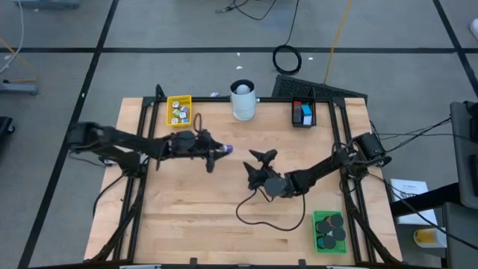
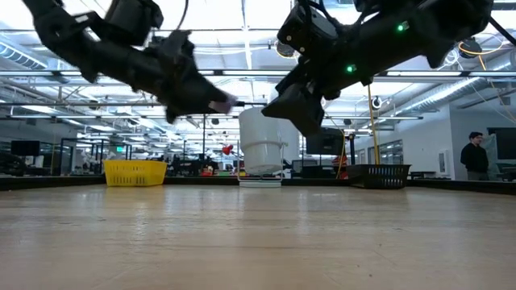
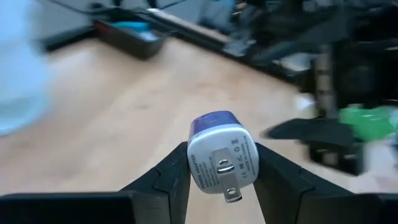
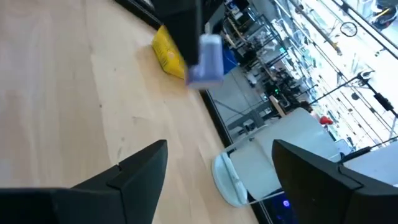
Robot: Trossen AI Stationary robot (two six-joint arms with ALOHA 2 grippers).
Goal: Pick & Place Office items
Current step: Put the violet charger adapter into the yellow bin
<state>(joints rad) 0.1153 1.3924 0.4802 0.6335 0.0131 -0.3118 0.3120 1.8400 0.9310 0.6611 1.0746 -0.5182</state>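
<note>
Worktop of pale wood below both arms; my left pincer hangs above its middle, clamped on a white and purple plug adapter, metal prongs facing the wrist camera; from above I see the adapter's purple end poking out past the fingers, well clear of the wood; my right pincer sits just beside it toward the right, fingers spread wide with nothing between them, also raised off the surface in the low view; yellow tray at the far left edge holds several small white pieces; black tray at the far right holds blue and red items; green tray at the near right corner holds black round discs; tall white cylinder stands between the two far trays.
</note>
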